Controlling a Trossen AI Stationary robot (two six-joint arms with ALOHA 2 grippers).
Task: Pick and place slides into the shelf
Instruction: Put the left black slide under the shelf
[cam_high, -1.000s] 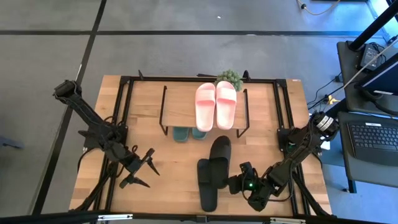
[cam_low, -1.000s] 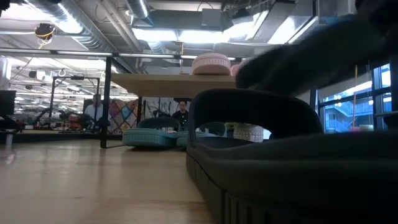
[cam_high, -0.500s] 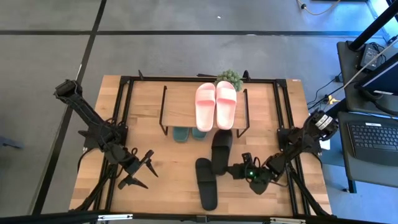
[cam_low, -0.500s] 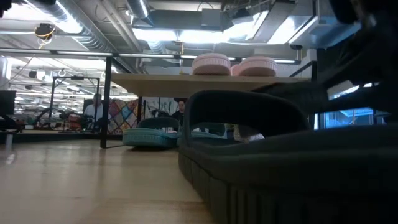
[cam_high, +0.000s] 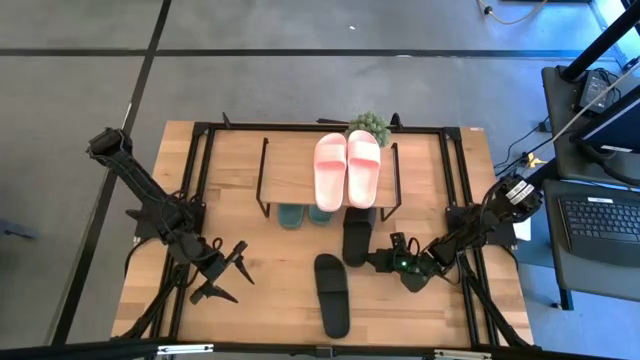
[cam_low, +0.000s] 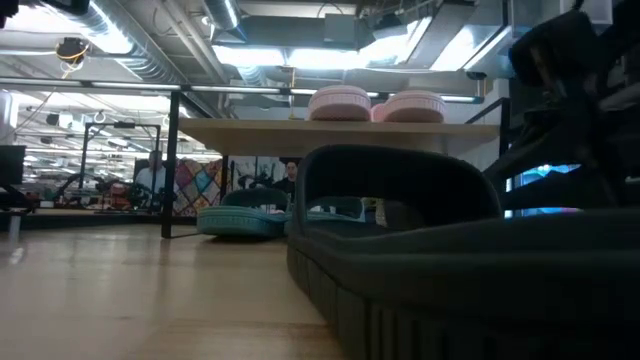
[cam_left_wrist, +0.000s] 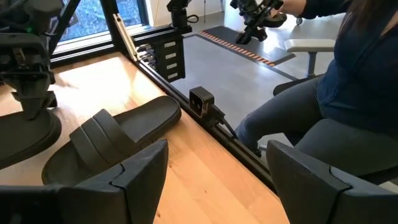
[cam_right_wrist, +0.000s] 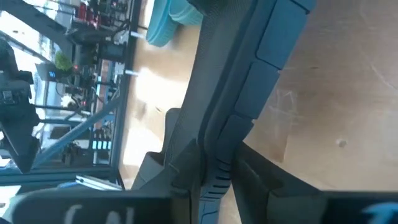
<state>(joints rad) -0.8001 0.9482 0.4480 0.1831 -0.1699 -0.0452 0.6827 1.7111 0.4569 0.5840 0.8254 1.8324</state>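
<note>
Placement of a black slide (cam_high: 357, 238) is the step in hand: the right gripper (cam_high: 381, 261) is clamping its outer edge, fingers pinched onto the sole as the right wrist view shows, and is holding it with its toe end at the front of the shelf (cam_high: 290, 170), beneath the wooden top board and just right of the green slides (cam_high: 303, 213). The pale pink pair (cam_high: 347, 168) is sitting side by side on top of the board. The second black slide (cam_high: 332, 294) is lying flat on the table (cam_high: 270, 290), apart from the shelf and nearer the front edge. The left gripper (cam_high: 222, 270) is waiting over the table's left front, fingers spread wide and holding nothing.

Judging from this, the next move is calling for the slide to be released about where it is, still sticking out further to the front than the green pair. The remaining black slide is waiting to be picked.
</note>
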